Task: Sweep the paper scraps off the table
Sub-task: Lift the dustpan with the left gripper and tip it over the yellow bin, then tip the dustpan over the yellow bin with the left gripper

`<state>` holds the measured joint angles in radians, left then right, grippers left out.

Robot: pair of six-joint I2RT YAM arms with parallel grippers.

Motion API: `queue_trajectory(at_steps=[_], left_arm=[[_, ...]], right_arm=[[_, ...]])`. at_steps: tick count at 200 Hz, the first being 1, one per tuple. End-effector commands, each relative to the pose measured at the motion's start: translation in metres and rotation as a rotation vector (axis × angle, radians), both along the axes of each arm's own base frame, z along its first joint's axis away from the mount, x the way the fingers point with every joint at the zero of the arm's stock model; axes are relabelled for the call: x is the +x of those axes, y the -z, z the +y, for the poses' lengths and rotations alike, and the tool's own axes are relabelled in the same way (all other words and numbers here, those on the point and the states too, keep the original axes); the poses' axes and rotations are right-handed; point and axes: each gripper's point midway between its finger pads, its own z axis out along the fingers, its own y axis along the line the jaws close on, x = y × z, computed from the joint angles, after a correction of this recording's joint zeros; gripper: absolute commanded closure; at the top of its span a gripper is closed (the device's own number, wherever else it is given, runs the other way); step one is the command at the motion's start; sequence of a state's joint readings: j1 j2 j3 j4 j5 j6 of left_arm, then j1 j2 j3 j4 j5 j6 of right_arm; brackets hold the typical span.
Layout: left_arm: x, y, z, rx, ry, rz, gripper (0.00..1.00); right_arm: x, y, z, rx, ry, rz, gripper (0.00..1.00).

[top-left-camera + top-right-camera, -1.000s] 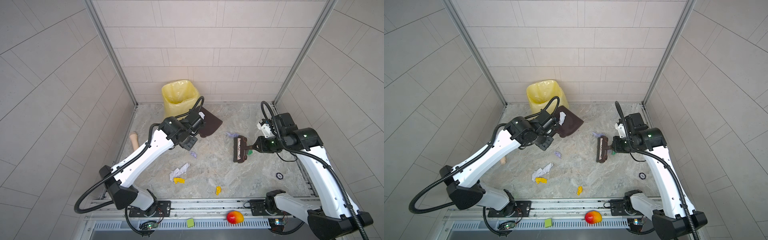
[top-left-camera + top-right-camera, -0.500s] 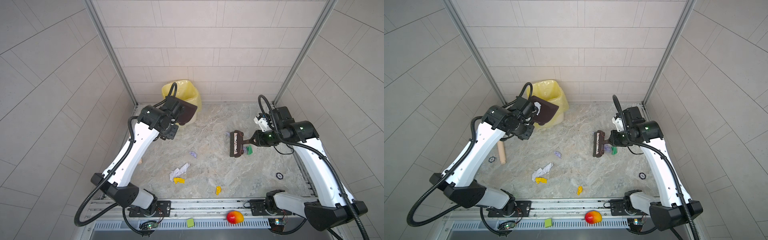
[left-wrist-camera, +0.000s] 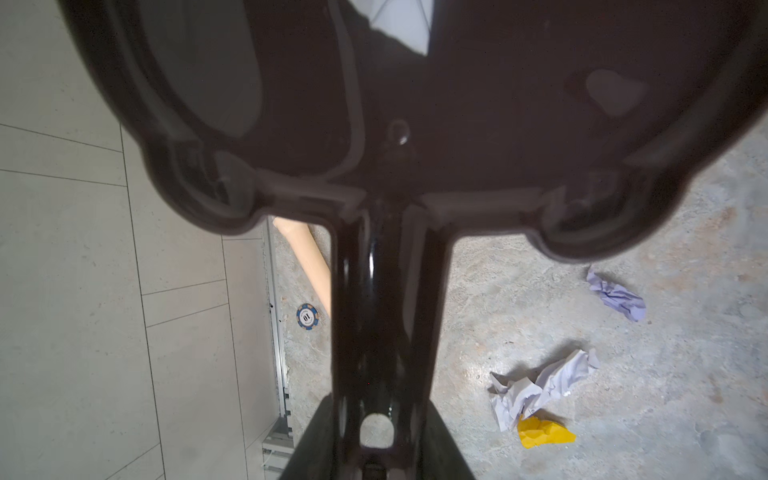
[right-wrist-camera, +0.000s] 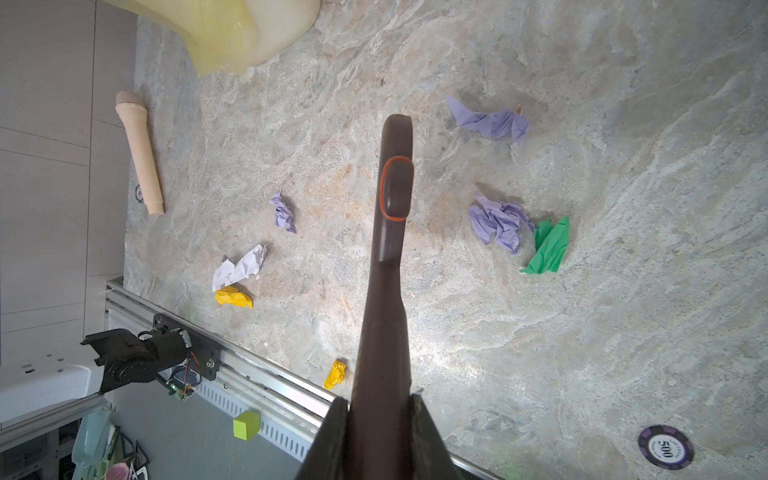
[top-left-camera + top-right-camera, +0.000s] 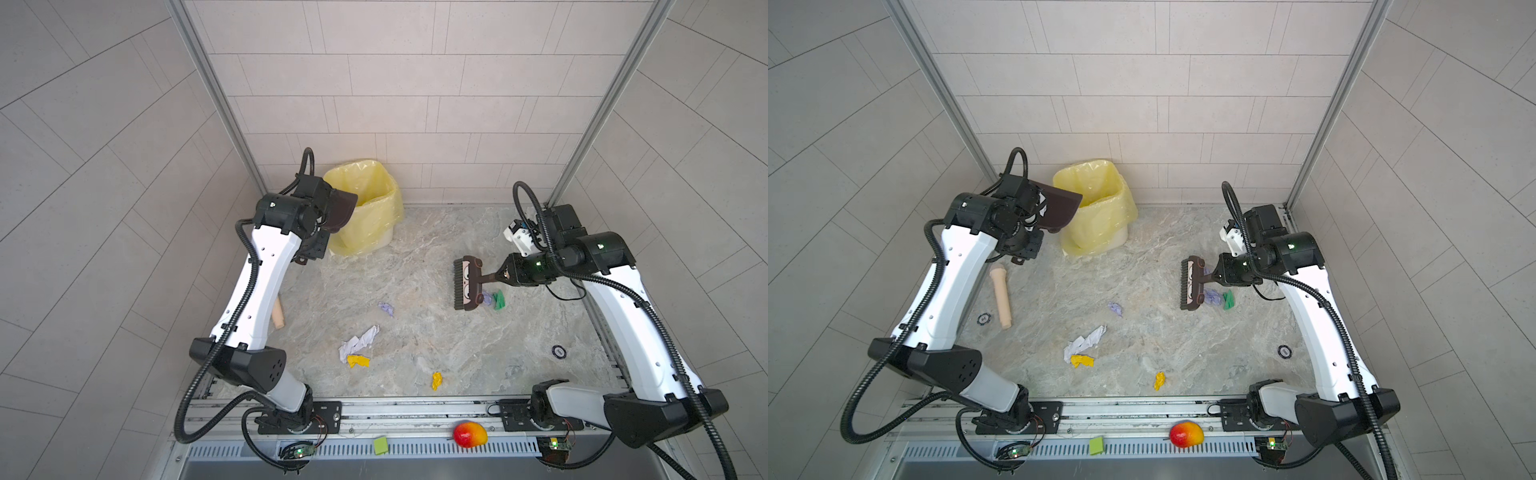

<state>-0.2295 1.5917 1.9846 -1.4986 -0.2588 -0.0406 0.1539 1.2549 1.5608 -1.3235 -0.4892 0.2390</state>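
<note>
The dustpan (image 5: 341,210) has gone up from the table (image 5: 415,232) to the yellow bin (image 5: 374,224) and tips over it, left gripper (image 3: 376,436) tight on its handle. The right gripper (image 4: 380,419) squeezes the brush (image 5: 467,282). Many paper scraps (image 5: 359,343) lie on the table, so more sweeping waits.

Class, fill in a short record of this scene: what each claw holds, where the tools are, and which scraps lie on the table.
Left claw: shut on dustpan, raised at the bin rim
Right claw: shut on brush, head near lavender scrap and green scrap
Table: loose lavender bit, white scrap, yellow scrap, second yellow scrap
</note>
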Motion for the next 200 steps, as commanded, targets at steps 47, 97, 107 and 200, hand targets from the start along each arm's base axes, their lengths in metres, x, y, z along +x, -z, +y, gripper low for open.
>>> queue_trajectory(at_steps=[47,97,107,200], left_arm=[[0.051,-0.023,0.011,0.054,-0.008,-0.081,1.00],[0.079,-0.019,0.023,0.225,0.022,-0.052,1.00],[0.084,-0.018,0.024,0.269,0.034,-0.043,1.00],[0.133,-0.036,0.007,0.742,0.229,-0.041,1.00]], right_arm=[[-0.015,0.002,0.000,0.006,-0.018,0.019,1.00],[-0.020,0.004,-0.001,-0.002,-0.024,0.057,1.00],[-0.019,0.004,-0.001,-0.003,-0.022,0.062,1.00],[-0.011,0.007,0.001,0.000,-0.023,0.094,1.00]])
